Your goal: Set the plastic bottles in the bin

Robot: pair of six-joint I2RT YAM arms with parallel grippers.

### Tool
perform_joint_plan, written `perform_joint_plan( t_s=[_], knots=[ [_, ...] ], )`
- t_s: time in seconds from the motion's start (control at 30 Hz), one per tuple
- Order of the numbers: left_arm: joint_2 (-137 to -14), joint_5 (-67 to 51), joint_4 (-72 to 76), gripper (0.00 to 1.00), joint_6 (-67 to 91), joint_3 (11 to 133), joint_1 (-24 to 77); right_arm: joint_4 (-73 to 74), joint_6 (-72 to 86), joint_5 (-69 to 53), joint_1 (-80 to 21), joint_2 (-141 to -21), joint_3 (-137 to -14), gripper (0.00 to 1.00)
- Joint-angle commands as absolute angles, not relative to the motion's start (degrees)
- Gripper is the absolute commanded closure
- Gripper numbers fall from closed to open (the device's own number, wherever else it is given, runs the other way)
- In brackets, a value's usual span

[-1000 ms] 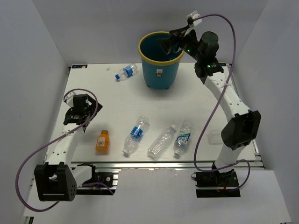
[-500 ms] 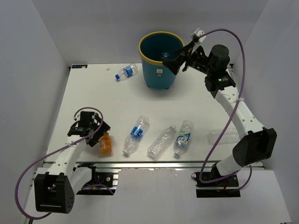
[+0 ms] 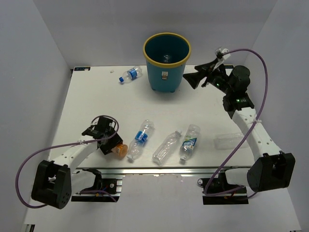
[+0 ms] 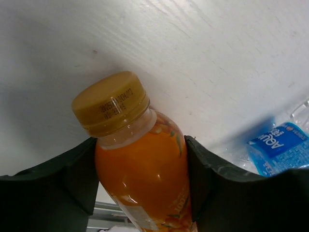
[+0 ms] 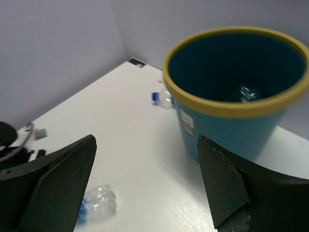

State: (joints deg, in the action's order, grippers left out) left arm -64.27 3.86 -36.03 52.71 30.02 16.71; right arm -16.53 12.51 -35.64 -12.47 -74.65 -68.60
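The left pincer [image 3: 110, 141] sits low at the table's [image 3: 96, 96] 7 o'clock, pinching the orange bottle [image 3: 119, 150]. The wrist view shows both fingers [image 4: 58, 188] pressed against the bottle's sides, cap pointing away. The right pincer [image 3: 190, 79] hangs spread wide and empty, just beside the bin [image 3: 157, 72] at its 3 o'clock. The bin stands upright at the table's 12 o'clock. A row of three clear bottles [image 3: 167, 147] lies at 6 o'clock, well apart from the bin. A small bottle [image 3: 130, 75] lies near the bin's 9 o'clock side, and an unlabelled bottle [image 3: 231, 140] lies at the table's 4 o'clock.
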Motion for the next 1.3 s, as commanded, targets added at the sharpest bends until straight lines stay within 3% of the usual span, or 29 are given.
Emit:
perform_joint_plan(
  t_s=[0.0,0.13,0.37,0.5,0.6,0.73,0.8,0.83,0.9,1.0,1.27],
  knots=[
    [-64.25,5.70,-34.81,0.58,52.91,34.00,17.23,-21.97,16.53,-28.76,-10.46,-70.32,-62.35,0.11],
    [-66.78,8.17,-31.83,0.65,50.55,44.45,17.23,-21.62,15.21,-20.32,-9.85,-64.26,-54.51,0.11],
    [-81.45,4.05,-15.66,0.66,46.50,72.30,18.37,-17.93,24.04,5.26,-7.03,-55.02,-42.81,0.11],
    [-94.63,0.54,-13.72,0.59,39.32,97.03,19.51,-15.75,22.24,3.87,-6.50,-53.79,-40.61,0.11],
    [-105.53,-6.14,-11.87,0.52,34.99,108.77,20.91,-14.33,22.23,4.83,-6.24,-52.12,-38.24,0.11],
    [-119.24,-6.77,-15.64,0.49,31.91,133.53,23.20,-13.18,24.26,1.79,-6.15,-49.93,-34.37,0.11],
    [-122.94,-8.25,-12.07,0.36,30.94,135.53,23.47,-13.18,24.34,-0.43,-6.24,-49.75,-32.44,0.11],
    [-123.39,-8.44,-9.95,0.15,31.02,134.83,23.55,-13.27,24.35,-3.83,-6.33,-50.09,-32.08,0.11],
    [-124.62,-8.96,-7.39,0.02,30.85,135.26,23.55,-9.68,24.78,-6.31,-6.42,-50.80,-32.86,0.11],
    [-127.26,-8.79,-9.22,0.02,28.13,141.84,24.17,-1.86,23.56,-10.36,-7.99,-51.94,-33.66,0.11],
    [-116.64,-4.22,-6.50,0.02,23.03,139.31,24.70,7.03,23.20,-5.54,-16.43,-51.68,-30.50,0.10]
  ],
)
